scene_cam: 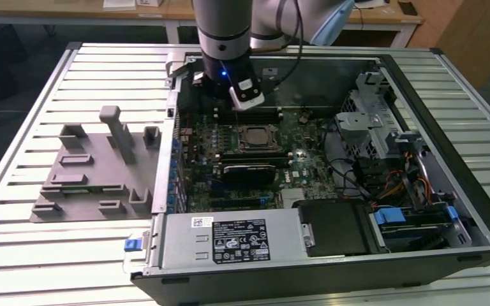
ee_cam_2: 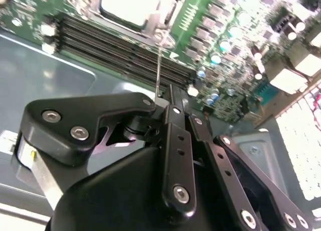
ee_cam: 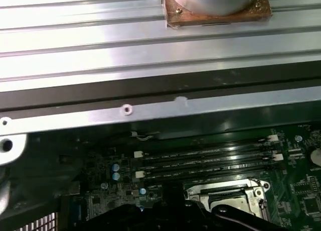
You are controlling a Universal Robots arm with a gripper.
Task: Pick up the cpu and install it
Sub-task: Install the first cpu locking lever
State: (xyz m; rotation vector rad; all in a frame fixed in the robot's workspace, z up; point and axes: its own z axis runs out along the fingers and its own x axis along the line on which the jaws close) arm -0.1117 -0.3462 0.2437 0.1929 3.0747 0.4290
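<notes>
The cpu (ee_cam_2: 125,5) shows as a pale silver square lying flat in the motherboard socket (scene_cam: 254,136), inside its metal frame. My gripper (ee_cam_2: 168,98) hangs a short way off it over the memory slots (ee_cam_2: 115,45), with its fingers drawn together. A thin wire socket lever (ee_cam_2: 159,60) runs from the socket's corner to the fingertips; I cannot tell whether it is clamped or only touched. In the exterior view the gripper (scene_cam: 228,95) is low inside the open computer case, just behind the socket. The first wrist view shows the socket frame (ee_cam: 235,191) beyond the gripper's black tip.
The open case lies on a slatted metal table (scene_cam: 23,242). A grey plastic fixture (scene_cam: 92,172) with upright blocks stands at the exterior view's left. Inside the case are a power supply (scene_cam: 228,239), a drive cage (scene_cam: 369,121) and loose cables (scene_cam: 347,178).
</notes>
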